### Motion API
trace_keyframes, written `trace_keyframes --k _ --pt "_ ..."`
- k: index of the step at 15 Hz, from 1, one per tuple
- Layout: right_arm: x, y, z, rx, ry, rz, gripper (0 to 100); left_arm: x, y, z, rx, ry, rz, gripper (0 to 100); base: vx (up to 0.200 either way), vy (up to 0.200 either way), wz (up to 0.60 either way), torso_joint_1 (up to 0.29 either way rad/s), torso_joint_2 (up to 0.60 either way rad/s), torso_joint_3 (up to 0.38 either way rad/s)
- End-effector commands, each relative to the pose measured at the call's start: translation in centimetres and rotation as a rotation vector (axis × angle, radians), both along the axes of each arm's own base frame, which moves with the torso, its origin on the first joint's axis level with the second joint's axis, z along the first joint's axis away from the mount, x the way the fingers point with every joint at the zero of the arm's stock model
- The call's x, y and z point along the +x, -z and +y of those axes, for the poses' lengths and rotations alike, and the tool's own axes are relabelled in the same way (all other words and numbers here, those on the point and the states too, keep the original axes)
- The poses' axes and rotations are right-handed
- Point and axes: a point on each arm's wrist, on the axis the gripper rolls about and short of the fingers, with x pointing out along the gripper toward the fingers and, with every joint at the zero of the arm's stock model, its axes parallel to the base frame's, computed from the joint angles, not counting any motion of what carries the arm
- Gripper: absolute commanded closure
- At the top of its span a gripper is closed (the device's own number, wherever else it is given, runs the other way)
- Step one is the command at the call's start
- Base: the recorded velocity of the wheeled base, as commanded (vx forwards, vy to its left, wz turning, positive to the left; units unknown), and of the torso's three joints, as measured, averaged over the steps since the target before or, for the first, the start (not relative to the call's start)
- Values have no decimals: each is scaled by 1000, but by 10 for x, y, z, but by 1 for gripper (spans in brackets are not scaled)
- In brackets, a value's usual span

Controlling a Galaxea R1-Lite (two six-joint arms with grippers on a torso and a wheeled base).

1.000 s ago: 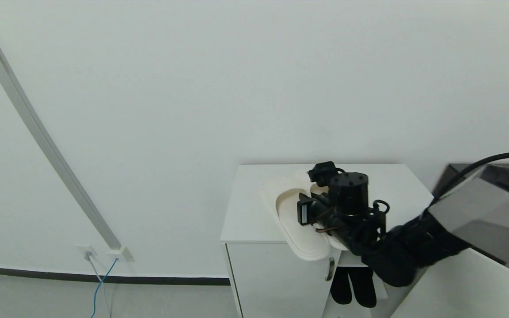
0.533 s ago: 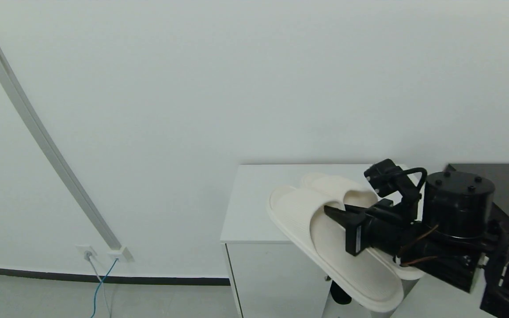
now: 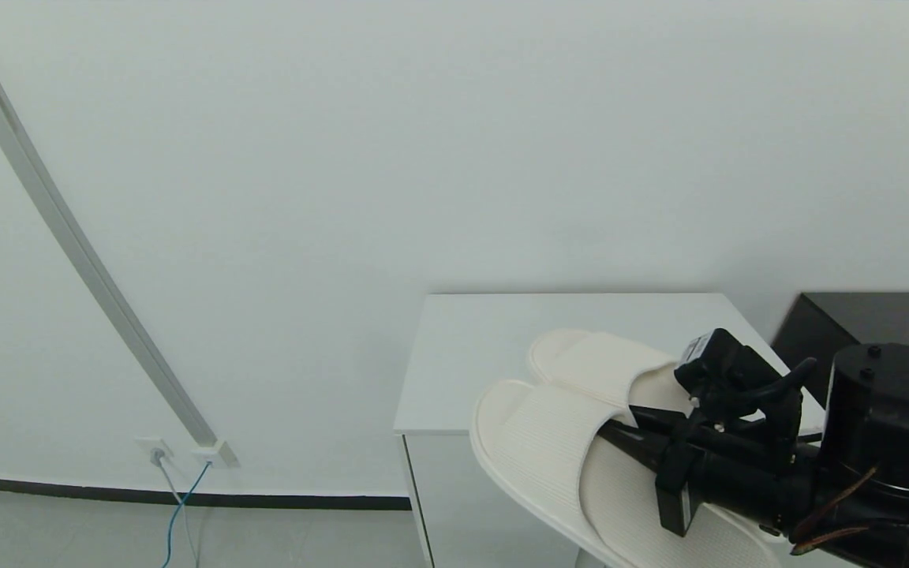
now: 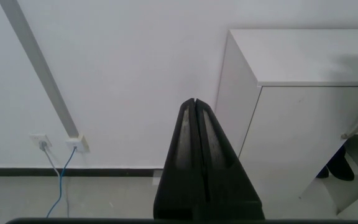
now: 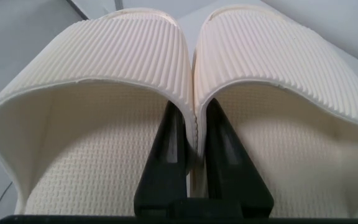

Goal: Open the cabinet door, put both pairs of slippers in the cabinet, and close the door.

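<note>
My right gripper (image 3: 620,432) is shut on a pair of white ribbed slippers (image 3: 549,426). It holds them side by side in the air, in front of the right part of the white cabinet (image 3: 462,355). In the right wrist view its fingers (image 5: 166,143) pinch the two adjoining inner edges of the white slippers (image 5: 123,81). My left gripper (image 4: 194,106) is shut on nothing and hangs left of the cabinet (image 4: 303,56). A pair of black slippers (image 4: 339,169) lies inside the cabinet, past a door with a metal handle (image 4: 355,122).
A dark surface (image 3: 873,315) stands right of the cabinet. A grey duct (image 3: 68,229) runs down the wall to a socket with a blue cable (image 3: 158,454). Bare floor lies left of the cabinet.
My right gripper has carried the white slippers off the cabinet's top, rightwards and up, closer to the head camera. The cabinet has not moved.
</note>
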Motion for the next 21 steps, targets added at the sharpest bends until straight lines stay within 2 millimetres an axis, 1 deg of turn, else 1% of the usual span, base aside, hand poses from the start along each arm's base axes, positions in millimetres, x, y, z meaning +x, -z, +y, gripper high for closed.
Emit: trace_keyframes --k 1,3,12,21 --pt "-1 0 -1 1 -1 0 100 0 0 0 0 -1 1 100 0 0 0 0 0 0" --pt "-2 1 -1 -2 -1 3 100 0 0 0 -2 -1 1 100 0 0 0 0 0 0" --pt "-4 5 -3 -15 3 15 100 0 0 0 -2 -1 1 100 -200 0 0 0 1 1" --pt "-3 8 -2 -22 3 23 100 0 0 0 -5 -1 1 100 0 0 0 0 0 0"
